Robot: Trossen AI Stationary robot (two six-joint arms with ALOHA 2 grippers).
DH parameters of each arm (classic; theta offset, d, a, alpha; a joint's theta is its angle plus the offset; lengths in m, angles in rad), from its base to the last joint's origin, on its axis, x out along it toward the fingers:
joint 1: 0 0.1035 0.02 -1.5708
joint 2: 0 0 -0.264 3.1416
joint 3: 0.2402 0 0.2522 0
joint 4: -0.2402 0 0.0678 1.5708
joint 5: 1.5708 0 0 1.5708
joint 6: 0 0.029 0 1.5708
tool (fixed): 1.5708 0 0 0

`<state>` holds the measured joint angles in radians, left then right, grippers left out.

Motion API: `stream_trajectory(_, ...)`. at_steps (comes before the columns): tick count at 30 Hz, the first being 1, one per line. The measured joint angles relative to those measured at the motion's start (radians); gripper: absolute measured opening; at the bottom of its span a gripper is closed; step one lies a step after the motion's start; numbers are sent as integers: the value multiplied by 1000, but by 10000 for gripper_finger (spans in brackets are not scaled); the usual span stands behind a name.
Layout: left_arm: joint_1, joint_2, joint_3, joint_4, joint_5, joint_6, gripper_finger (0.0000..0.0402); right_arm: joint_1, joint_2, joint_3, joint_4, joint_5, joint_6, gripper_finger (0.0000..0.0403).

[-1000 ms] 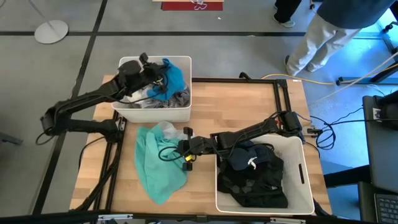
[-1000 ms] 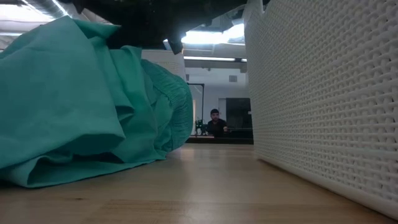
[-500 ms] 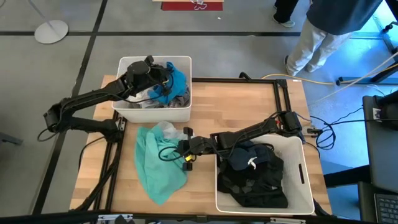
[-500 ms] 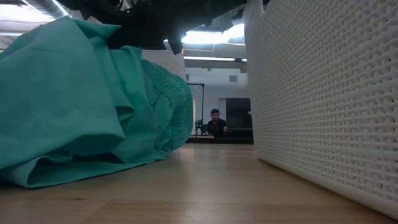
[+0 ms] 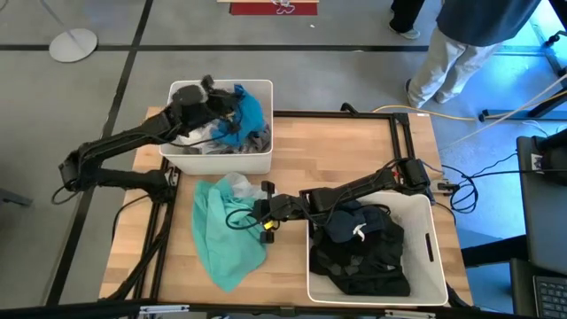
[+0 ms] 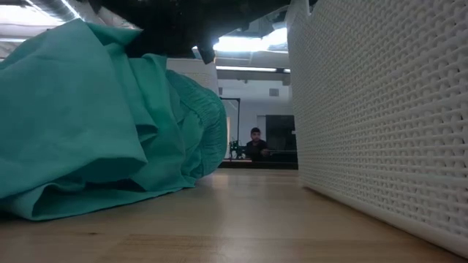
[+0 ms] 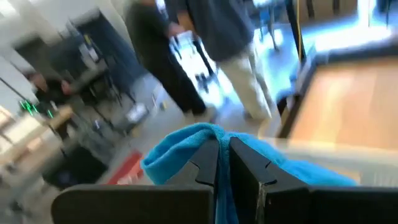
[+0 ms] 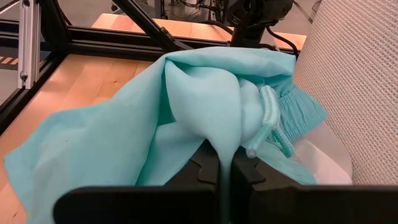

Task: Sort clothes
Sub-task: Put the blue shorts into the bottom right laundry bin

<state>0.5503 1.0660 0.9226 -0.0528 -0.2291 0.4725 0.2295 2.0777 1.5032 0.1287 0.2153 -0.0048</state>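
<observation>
While the left hand [image 5: 232, 110] stays clenched on bright blue soft cloth [image 5: 250, 112], the right hand [image 5: 259, 214] pinches the limp mint-green fabric garment [image 5: 221, 237]; light, floppy; best gathered at a bunched fold.

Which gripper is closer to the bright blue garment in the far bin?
Left. The left gripper is shut on the blue garment over that bin; the right gripper grips the mint green garment.
</observation>
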Motion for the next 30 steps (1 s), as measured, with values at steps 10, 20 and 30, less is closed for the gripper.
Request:
stream_trajectory(10, -146, -333, 170, -192, 235, -243, 15, -2, 0, 0, -6, 0, -3, 10)
stream_trajectory(20, -262, -523, 169, -452, 796, -471, 15, -6, 0, 0, -9, 19, -17, 10)
stream_trajectory(30, -314, -559, 7, -464, 815, -514, 15, -7, -11, 15, -25, 10, 50, 20)
